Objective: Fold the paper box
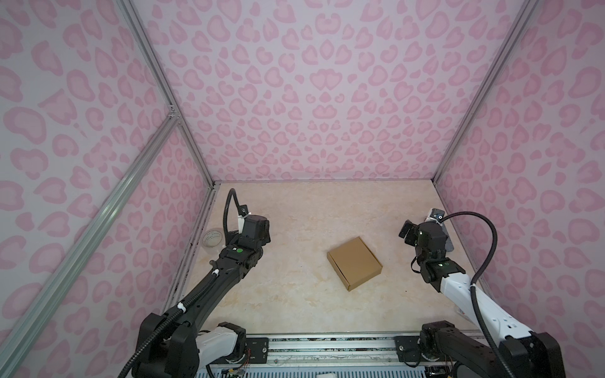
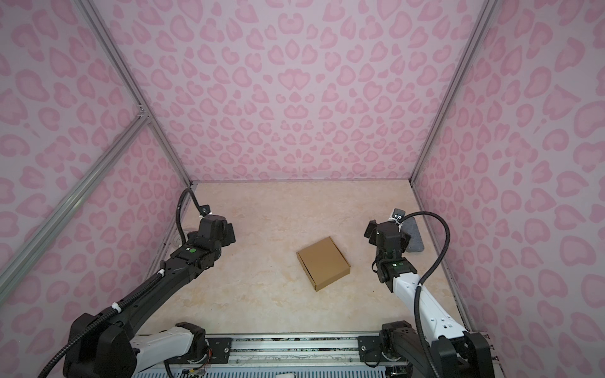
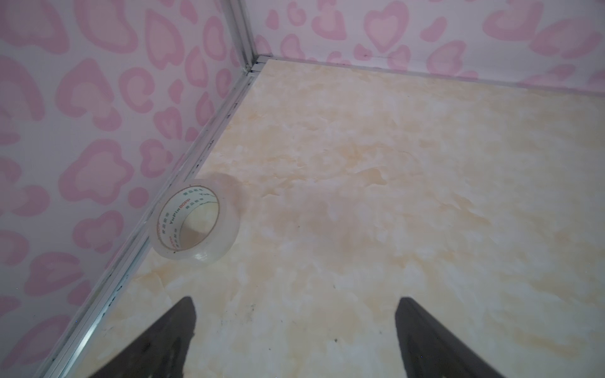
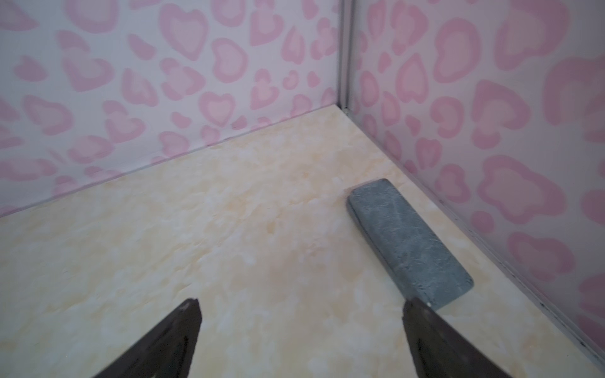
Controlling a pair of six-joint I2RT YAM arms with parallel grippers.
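The pink heart-patterned walls (image 1: 327, 98) filled most of both top views, and the beige marbled table (image 1: 294, 311) took up the lower middle. A black arm (image 1: 209, 288) reached in from the lower left, and an arm with a white forearm (image 1: 465, 291) from the lower right.

The paper box (image 1: 354, 262) lay flat on the table, a little right of centre in the lower half of both top views (image 2: 323, 263). It was turned at an angle, with neither arm touching it. It looked fully closed, lid down and no flap standing up, so the folding was probably done or nearly so.

The grey block (image 4: 409, 242) rested near the right wall. The clear tape roll (image 3: 196, 222) sat by the left wall.

The left gripper (image 3: 296, 299) was released, its fingers (image 3: 176, 330) spread wide over bare table. The right gripper (image 4: 302, 299) was likewise spread and empty, one finger (image 4: 425, 330) just beside the block's near end.

Finishing well would likely mean keeping both arms wide of the box so nothing nudges the lid. The seam along the box's lower-left edge would be worth checking. If it gapes, a gentle downward press near that edge, with the other arm steadying the far corner, should seat it without sliding the box.
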